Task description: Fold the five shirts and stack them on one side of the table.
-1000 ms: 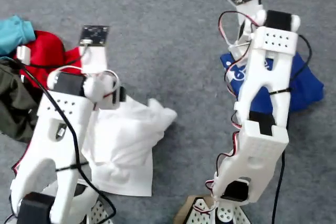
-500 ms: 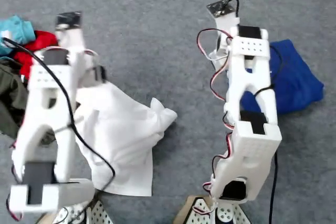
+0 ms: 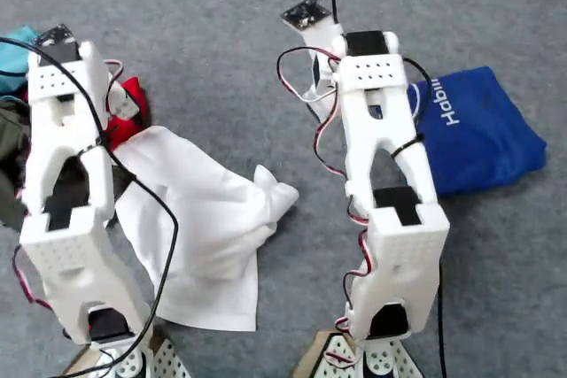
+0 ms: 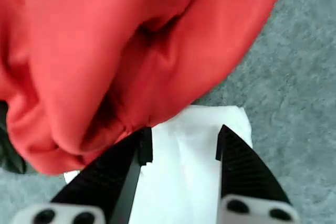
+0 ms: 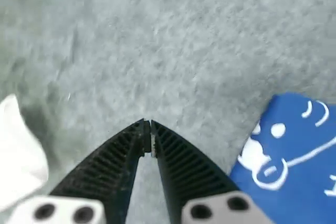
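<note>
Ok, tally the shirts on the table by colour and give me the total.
white shirt: 1
blue shirt: 1
red shirt: 1
teal shirt: 1
dark olive shirt: 1
Total: 5

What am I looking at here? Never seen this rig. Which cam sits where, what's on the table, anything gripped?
Two white robot arms stand side by side at a grey felt-covered table. The high view looks down from a fixed camera; each of the other two pictures comes from a camera on one arm's wrist, looking along its gripper. On the table lie a crumpled white shirt, a folded blue shirt with white print, and at the left edge a pile: a red shirt, a teal shirt and a dark olive shirt. The left gripper is open over the white shirt's edge, beside the red one. The right gripper is shut on nothing, above bare table.
</note>
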`<move>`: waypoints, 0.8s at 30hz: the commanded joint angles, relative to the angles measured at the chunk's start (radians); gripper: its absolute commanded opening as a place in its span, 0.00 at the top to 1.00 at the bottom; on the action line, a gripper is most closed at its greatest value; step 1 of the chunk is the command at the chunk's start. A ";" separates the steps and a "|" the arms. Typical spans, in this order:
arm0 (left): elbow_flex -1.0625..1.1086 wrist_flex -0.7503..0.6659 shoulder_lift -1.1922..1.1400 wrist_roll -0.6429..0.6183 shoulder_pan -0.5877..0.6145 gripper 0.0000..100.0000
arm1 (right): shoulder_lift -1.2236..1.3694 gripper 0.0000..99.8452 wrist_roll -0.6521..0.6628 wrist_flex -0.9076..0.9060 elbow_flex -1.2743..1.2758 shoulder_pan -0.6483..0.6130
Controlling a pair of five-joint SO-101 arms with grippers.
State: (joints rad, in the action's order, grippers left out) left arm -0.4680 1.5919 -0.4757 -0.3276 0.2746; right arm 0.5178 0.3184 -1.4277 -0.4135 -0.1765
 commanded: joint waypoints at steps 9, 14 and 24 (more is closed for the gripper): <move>-0.269 0.169 -0.128 -0.049 -0.014 0.91 | 0.127 0.99 -0.038 0.157 -0.013 0.004; -0.186 0.167 -0.139 -0.068 -0.021 0.91 | 0.130 0.99 -0.040 0.201 -0.004 0.042; -0.166 0.137 -0.139 -0.127 -0.038 0.91 | 0.205 0.99 -0.040 0.207 -0.045 0.038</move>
State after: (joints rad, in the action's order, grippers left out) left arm -0.6214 1.7331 -0.6260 -0.4473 0.2624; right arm 0.7219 0.2877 -1.2313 -0.4120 -0.1565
